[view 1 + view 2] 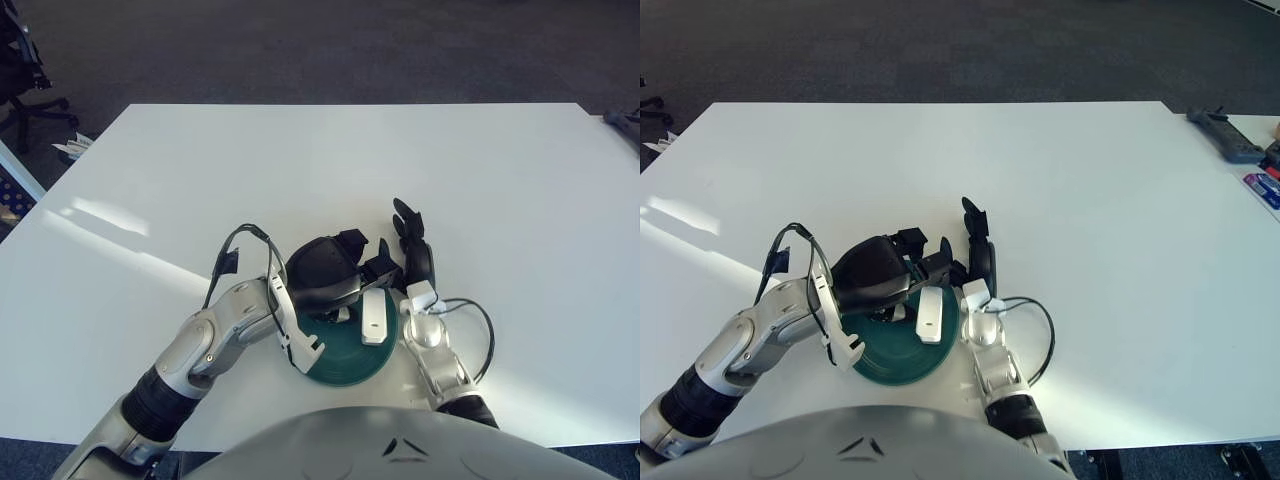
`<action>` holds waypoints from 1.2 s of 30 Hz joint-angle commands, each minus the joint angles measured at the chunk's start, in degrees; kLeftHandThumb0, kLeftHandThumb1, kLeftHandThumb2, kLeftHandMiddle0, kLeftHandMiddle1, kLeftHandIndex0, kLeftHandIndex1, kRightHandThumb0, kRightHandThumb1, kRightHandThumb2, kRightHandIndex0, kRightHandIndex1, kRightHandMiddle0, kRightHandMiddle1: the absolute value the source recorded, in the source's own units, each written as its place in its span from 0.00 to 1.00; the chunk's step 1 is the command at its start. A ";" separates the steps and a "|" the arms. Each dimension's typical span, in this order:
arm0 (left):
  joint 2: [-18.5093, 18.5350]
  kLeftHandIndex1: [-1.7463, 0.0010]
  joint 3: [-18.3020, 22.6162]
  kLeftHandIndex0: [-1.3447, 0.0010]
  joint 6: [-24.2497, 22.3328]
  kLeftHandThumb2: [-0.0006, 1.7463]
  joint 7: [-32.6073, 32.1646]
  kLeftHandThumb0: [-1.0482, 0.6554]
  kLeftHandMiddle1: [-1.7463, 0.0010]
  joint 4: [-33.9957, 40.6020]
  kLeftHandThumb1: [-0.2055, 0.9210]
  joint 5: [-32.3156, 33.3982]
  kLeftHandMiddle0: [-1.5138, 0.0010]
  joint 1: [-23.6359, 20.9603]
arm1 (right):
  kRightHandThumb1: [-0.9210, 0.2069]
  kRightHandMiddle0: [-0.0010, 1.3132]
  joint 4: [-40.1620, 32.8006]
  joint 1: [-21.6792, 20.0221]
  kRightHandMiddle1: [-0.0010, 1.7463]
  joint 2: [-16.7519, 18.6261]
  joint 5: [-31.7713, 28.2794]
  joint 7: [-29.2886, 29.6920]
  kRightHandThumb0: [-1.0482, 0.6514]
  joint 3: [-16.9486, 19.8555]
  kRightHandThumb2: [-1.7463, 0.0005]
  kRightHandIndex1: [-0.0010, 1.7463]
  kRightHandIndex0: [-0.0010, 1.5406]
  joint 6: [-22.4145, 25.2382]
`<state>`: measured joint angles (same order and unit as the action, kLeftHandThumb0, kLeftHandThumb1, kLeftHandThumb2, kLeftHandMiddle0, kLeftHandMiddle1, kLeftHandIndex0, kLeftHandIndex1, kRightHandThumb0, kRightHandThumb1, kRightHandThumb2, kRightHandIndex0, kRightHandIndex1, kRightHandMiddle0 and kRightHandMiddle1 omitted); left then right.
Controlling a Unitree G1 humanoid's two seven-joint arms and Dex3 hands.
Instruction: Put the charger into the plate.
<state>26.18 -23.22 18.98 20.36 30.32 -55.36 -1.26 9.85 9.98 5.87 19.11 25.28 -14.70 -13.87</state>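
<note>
The white charger (375, 318) lies in the dark green plate (345, 362), against its right rim. My left hand (372, 268) hovers over the plate's far side with its black fingers partly open just above the charger's far end, not closed around it. My right hand (414, 250) shows just right of the plate, its fingers stretched out flat and pointing away from me, holding nothing. A thin black cable (482, 340) loops beside my right wrist.
The plate sits near the front edge of a white table (330, 170). A black power strip (1225, 135) and small items lie at the far right edge. An office chair (20, 70) stands off the table's left corner.
</note>
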 commanded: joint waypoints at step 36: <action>0.18 1.00 3.99 1.00 1.97 0.33 -5.27 0.00 1.00 -0.27 1.00 -0.28 1.00 1.18 | 0.00 0.00 -23.61 13.79 0.19 -1.98 8.16 -6.59 0.07 -4.34 0.41 0.00 0.15 12.00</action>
<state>26.42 -20.05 21.31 15.41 29.91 -55.97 -0.31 -12.69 23.69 3.72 27.96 19.10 -19.13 -1.78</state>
